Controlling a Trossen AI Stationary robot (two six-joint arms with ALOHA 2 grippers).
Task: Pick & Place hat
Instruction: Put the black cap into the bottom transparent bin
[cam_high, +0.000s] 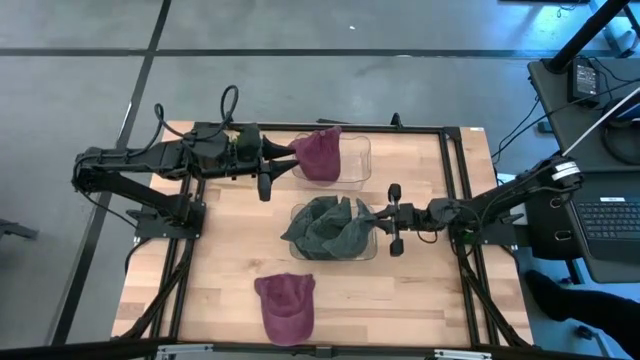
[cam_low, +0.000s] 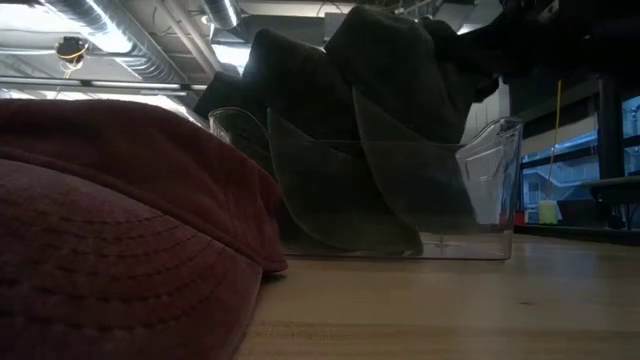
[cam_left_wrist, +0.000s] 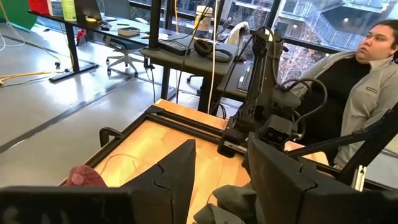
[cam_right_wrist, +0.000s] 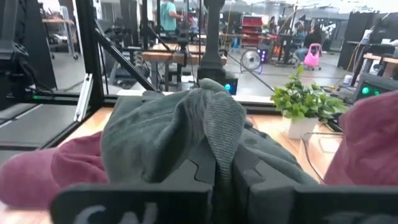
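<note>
A grey hat (cam_high: 328, 228) fills the clear middle container (cam_high: 372, 250) and bulges above its rim (cam_low: 390, 70). My right gripper (cam_high: 377, 215) comes in from the table's right and is shut on this hat. A maroon hat (cam_high: 320, 155) hangs over the left wall of the far clear container (cam_high: 358, 160). My left gripper (cam_high: 290, 152) is open just left of it, and nothing shows between its fingers (cam_left_wrist: 180, 177) in the left wrist view. A second maroon hat (cam_high: 285, 305) lies flat on the table near the near edge. My right gripper pinches a raised fold of the grey hat (cam_right_wrist: 217, 134) on the hat's right side between its two fingers. The fingers come in level from the table's right. The held part stands up above the container, and the rest of the hat (cam_low: 340, 190) sits inside it.
The two clear containers stand close together at the table's middle and far side. A black frame rail (cam_high: 455, 190) runs along the right of the wooden top. A person (cam_left_wrist: 367, 81) sits beyond the table's right side. Bare wood shows on the near right (cam_high: 420, 300).
</note>
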